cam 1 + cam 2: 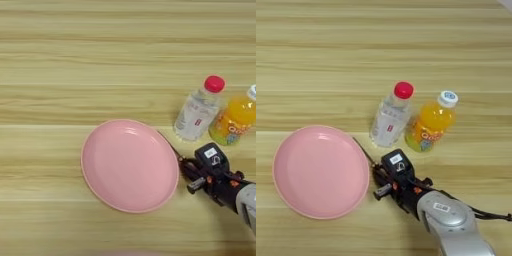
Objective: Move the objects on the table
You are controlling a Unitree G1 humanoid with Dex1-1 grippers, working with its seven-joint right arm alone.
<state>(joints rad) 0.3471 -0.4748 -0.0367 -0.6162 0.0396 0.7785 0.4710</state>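
Right eye view: black two-finger right gripper (379, 176) sits low on the light striped-grain wooden table (384, 55), just beside the round pink plate's (320, 171) right rim; jaws closed on the screwdriver. Thin metal screwdriver shaft (363, 150) pokes out up-left from the gripper; handle hidden. Behind: clear red-capped plastic bottle (390, 116), orange juice bottle (431, 123), both standing upright.

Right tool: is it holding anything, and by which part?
Yes, the screwdriver, by one end. The right tool sits at one end of the screwdriver, whose thin shaft pokes out beside the pink plate.
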